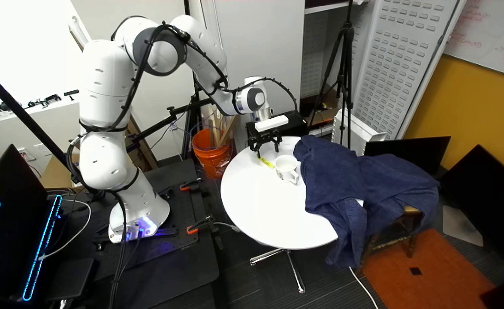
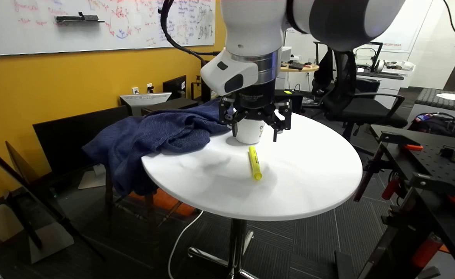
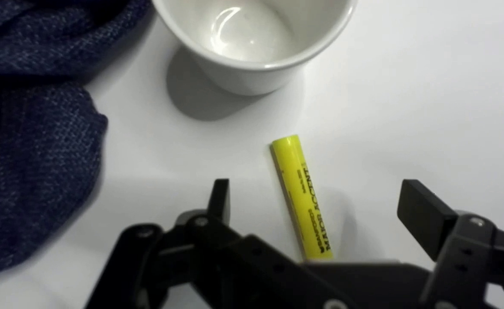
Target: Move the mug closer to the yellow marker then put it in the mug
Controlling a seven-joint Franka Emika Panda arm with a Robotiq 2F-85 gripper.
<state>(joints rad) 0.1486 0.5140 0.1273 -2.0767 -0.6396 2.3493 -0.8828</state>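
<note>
Yellow marker [image 3: 303, 197] and mug [image 3: 252, 47] both rest on the round white table [image 2: 308, 174], and neither is held. Nearest in the wrist view, the gripper [image 3: 318, 204] carries nothing: its fingers [image 3: 221, 201] are spread wide, and seen from there they stand to either side of the marker's barrel. It appears to hang above the table, though how low it reaches is hard to judge. The marker lies flat — one end pointing toward the mug, with bare table between. Past that end the mug stands upright, no contents showing inside; in an exterior view its handle [image 1: 295, 177] points away from the gripper. Near the mug, a dark blue cloth [image 3: 41, 128] drapes over part of the table, and well beyond hangs a whiteboard [image 2: 95, 38] on a yellow wall [image 2: 76, 73].

Going by this layout, bringing the mug nearer looks done, and picking up the marker seems the step in hand. The next move calls for settling lower, closing across the barrel and lifting clear of the mug's rim; lying flat as it does, the marker will then need tipping on end above the mouth. A grip toward the end farther from the mug should leave the other free to enter first.
</note>
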